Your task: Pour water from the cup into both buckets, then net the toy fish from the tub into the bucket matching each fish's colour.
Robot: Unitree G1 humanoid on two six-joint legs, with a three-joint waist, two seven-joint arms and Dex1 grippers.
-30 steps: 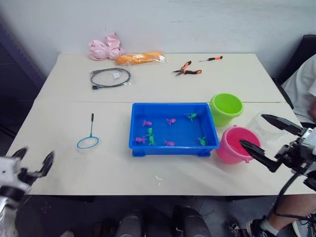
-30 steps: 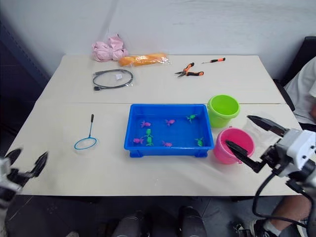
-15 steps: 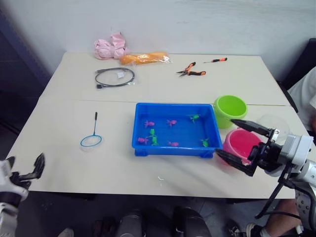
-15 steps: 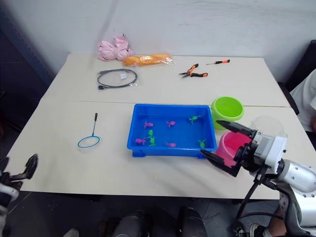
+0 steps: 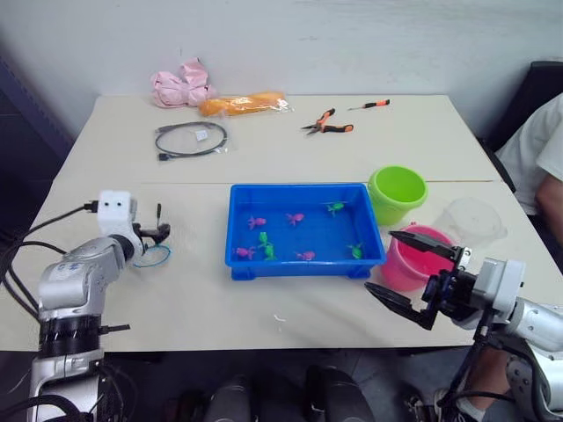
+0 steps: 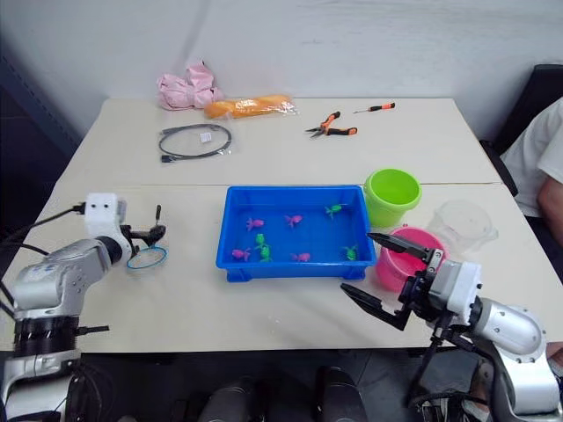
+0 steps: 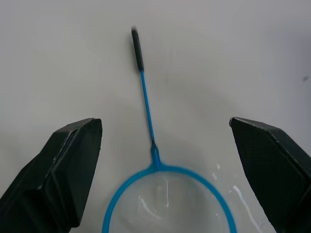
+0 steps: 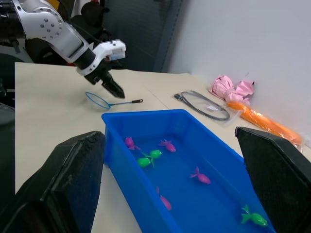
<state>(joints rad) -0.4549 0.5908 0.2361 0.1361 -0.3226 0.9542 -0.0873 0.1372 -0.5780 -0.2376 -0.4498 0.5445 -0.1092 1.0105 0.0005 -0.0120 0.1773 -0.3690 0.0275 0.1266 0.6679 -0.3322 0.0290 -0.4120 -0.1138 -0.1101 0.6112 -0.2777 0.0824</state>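
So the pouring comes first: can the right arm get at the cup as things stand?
Probably yes. The cup stands on bare table beside the pink bucket, nothing over it, and the right end effector is open just in front of that bucket.

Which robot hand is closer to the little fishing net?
Left. The left gripper hangs open right over the net. The right gripper is across the blue tub, by the pink bucket.
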